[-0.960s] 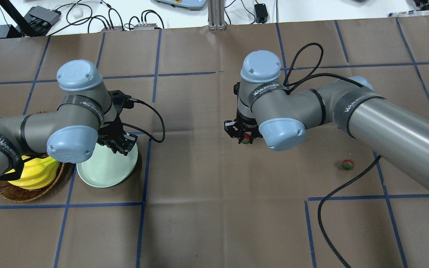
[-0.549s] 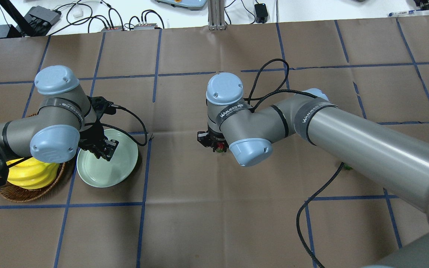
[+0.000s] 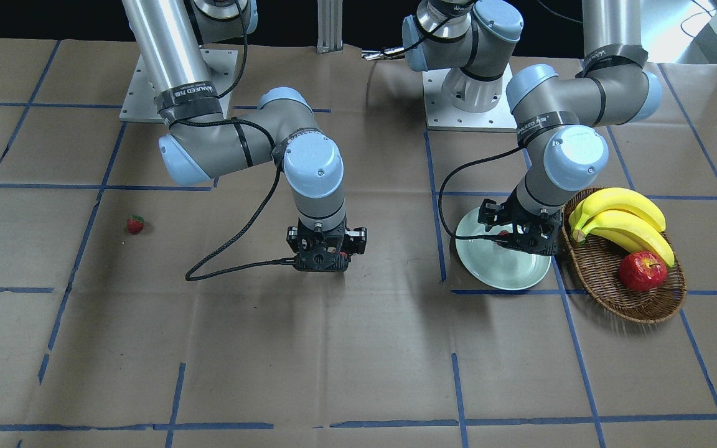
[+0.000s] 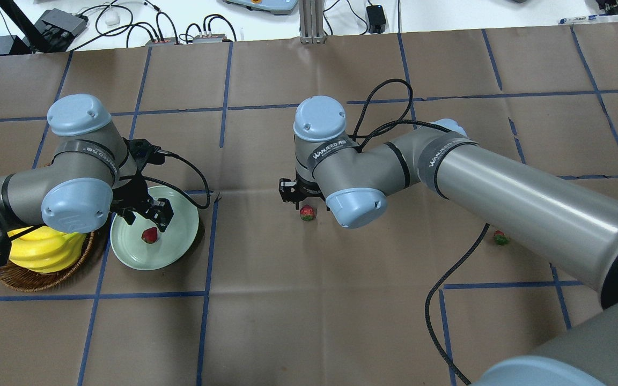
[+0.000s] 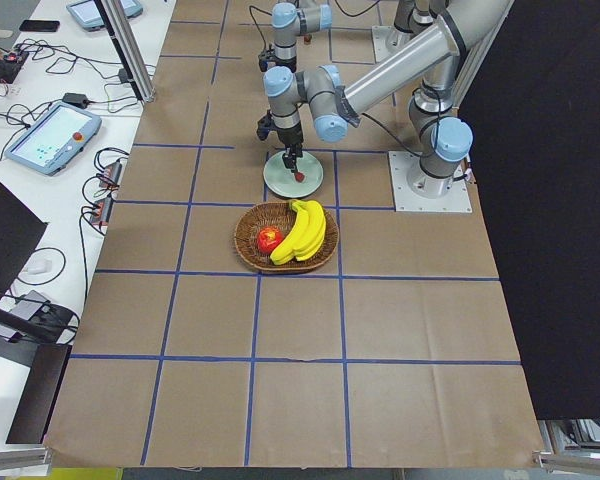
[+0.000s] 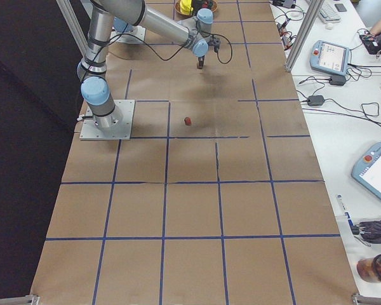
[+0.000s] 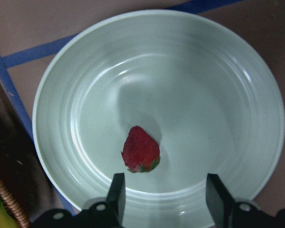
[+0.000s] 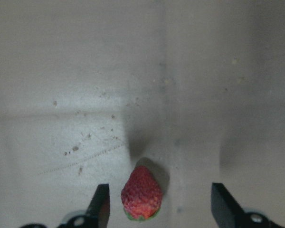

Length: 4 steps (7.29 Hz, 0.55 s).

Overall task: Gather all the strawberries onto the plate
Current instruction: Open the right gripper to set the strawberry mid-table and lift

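Our right tool (image 8: pixel 162 209) hangs wide open and empty over a strawberry (image 4: pixel 307 213) lying on the tabletop (image 4: pixel 309 300), at 3 o'clock overhead from the plate (image 4: pixel 180 252) beneath our open, empty left tool (image 4: pixel 146 215).

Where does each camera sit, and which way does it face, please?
Front-facing: across the table, facing the robot; right arm view-left, left arm view-right.
Overhead: behind the robot, looking down; both arms.
Exterior left: table's end; left arm nearer.
Exterior right: opposite end; right arm nearer.
Left wrist: down onto the plate; left gripper.
Right wrist: down onto a loose strawberry; right gripper.
Shared: overhead and left wrist show the plated strawberry.
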Available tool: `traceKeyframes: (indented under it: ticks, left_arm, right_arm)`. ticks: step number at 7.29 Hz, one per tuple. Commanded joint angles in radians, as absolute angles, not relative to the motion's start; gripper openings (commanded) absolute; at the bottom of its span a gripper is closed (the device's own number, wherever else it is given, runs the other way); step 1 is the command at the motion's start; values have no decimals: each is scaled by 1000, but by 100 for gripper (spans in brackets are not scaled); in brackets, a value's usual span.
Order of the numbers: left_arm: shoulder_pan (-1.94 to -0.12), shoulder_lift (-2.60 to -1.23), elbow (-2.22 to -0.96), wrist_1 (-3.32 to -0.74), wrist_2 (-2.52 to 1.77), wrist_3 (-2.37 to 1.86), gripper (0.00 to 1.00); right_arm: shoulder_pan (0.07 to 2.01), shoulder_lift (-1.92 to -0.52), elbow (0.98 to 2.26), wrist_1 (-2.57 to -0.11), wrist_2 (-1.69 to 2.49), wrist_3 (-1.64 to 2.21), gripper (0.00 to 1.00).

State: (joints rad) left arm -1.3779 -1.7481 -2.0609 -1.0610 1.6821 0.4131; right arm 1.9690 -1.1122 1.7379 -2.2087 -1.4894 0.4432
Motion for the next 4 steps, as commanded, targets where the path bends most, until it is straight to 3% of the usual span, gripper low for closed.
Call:
traceKeyframes:
  ticks: [1,4]
  left_arm:
    - [-1393,-1755,-2059,-1062,1578,349,88]
    - [-1535,-1762,-2054,-1013,1405,17,88]
  right_arm:
    - [1857,-1234,1654,-1916,-1521,265,100]
    - [1533,-1425,1756,-1776,-1575,-114,100]
